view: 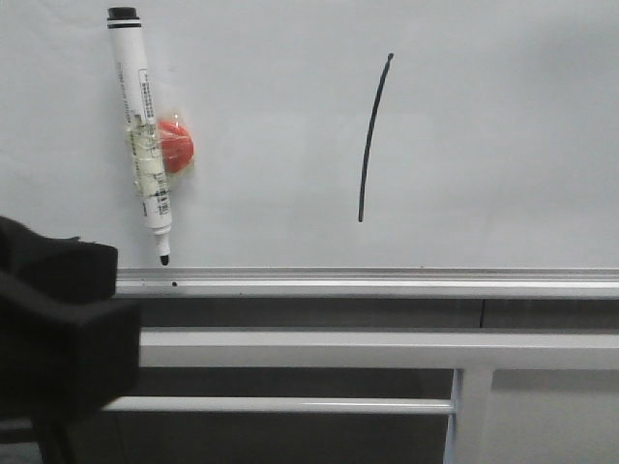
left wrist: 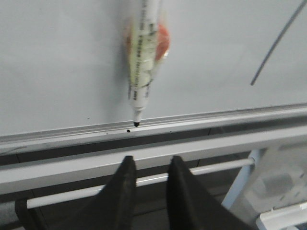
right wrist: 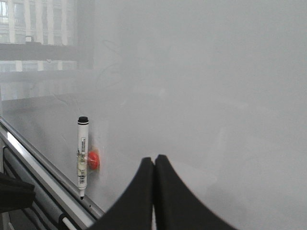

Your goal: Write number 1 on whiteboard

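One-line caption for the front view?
Number 1 drawn on the whiteboard; marker pen hangs uncapped by its red magnet.

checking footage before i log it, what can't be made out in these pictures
- Print on the marker: too small in the front view, blurred in the left wrist view.
- Top of the number 1: cut off by the left wrist view's edge.
- The stroke in the right wrist view: hidden, apparently behind the shut right gripper.
- Left arm: a dark shape cropped by the front view's corner.

A hand-drawn number 1 (view: 373, 137) stands in black on the whiteboard (view: 503, 116); the marker pen (view: 140, 130) carries a printed label, seemingly a barcode, too blurred to read.
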Controlling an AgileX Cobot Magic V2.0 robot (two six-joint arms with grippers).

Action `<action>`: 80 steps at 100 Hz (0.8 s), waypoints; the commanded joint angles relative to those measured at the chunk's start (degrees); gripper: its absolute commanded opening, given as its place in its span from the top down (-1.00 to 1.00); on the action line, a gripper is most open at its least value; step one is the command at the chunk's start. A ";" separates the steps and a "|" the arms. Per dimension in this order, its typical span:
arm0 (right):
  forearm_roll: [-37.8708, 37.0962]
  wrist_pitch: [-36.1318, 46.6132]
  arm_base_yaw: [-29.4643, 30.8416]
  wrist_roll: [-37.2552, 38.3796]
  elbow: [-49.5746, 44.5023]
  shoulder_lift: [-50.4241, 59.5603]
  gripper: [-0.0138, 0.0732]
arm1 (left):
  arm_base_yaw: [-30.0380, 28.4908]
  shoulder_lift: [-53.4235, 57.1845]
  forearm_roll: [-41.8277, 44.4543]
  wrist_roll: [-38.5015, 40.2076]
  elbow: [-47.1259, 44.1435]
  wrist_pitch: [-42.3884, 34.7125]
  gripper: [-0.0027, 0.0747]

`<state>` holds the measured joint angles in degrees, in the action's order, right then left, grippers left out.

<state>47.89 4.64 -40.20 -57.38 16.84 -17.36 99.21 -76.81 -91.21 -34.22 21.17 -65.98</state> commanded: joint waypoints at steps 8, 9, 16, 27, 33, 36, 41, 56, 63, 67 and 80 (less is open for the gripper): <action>0.05 3.70 0.41 -0.65 1.53 0.52 0.83 | 4.11 5.15 -0.03 -10.68 1.13 -13.34 0.98; 0.05 3.70 0.41 -0.65 1.53 0.66 0.83 | 4.24 5.17 -0.17 -10.92 1.13 -13.34 0.98; 0.05 3.36 0.41 -0.65 1.53 2.52 0.83 | 4.92 5.79 -0.40 -13.91 1.13 -13.34 0.98; 0.05 2.97 0.41 -0.65 -0.10 7.68 0.83 | 5.06 5.94 -0.40 -15.10 1.13 -13.34 0.98; 0.24 3.10 0.41 -0.65 -2.15 11.61 0.83 | 5.06 5.94 -0.29 -15.33 1.13 -13.34 0.98; 0.99 2.90 0.41 -0.65 -3.59 13.46 0.83 | 5.06 5.94 -0.18 -15.63 1.13 -13.34 0.98; 3.34 2.75 0.41 -0.65 -5.71 16.66 0.83 | 5.06 5.94 -0.18 -16.60 1.13 -13.34 0.98; 9.51 1.10 0.44 -0.65 -9.81 17.81 0.83 | 5.06 5.94 1.57 -18.75 1.13 -12.73 0.98; 11.08 -1.14 0.44 -0.65 -10.55 17.69 0.83 | 5.06 5.98 3.33 -19.77 1.13 -12.74 0.98; 11.08 -2.05 0.44 -0.65 -10.58 17.69 0.83 | 5.06 5.98 3.96 -19.77 1.13 -12.74 0.98; 11.12 -3.14 0.44 -0.65 -10.58 17.69 0.83 | 5.06 5.98 6.80 -19.77 1.13 -12.63 0.98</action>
<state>58.44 0.00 -40.20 -57.38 4.78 0.47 103.69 -71.80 -89.13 -53.90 21.17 -66.95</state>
